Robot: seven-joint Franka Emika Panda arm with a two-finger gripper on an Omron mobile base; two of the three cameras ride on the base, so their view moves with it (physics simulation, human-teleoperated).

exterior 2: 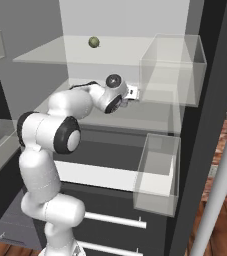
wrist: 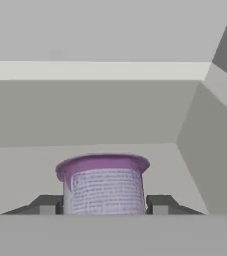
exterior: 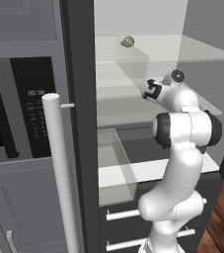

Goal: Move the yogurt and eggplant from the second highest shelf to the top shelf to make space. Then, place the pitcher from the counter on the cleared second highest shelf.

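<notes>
The lavender yogurt (wrist: 104,175) cup stands upright between my two dark fingertips, which press against its left and right sides; its base is hidden. My gripper (wrist: 104,205) is shut on it, reaching deep into the fridge just above the second highest shelf (exterior 2: 150,112). The hand (exterior 2: 133,92) shows at the end of the white arm, also from the other side (exterior: 149,90). The olive-green eggplant (exterior: 128,41) lies on the pale top shelf (exterior 2: 55,54), far back, above the hand (exterior 2: 94,42). The pitcher and the counter are out of view.
Clear door bins hang on the open doors: an upper one (exterior 2: 172,67) and a lower one (exterior 2: 157,175) to the right, another (exterior: 112,165) to the left. A long white door handle (exterior: 59,168) stands close. Drawers (exterior: 128,215) sit below the shelves.
</notes>
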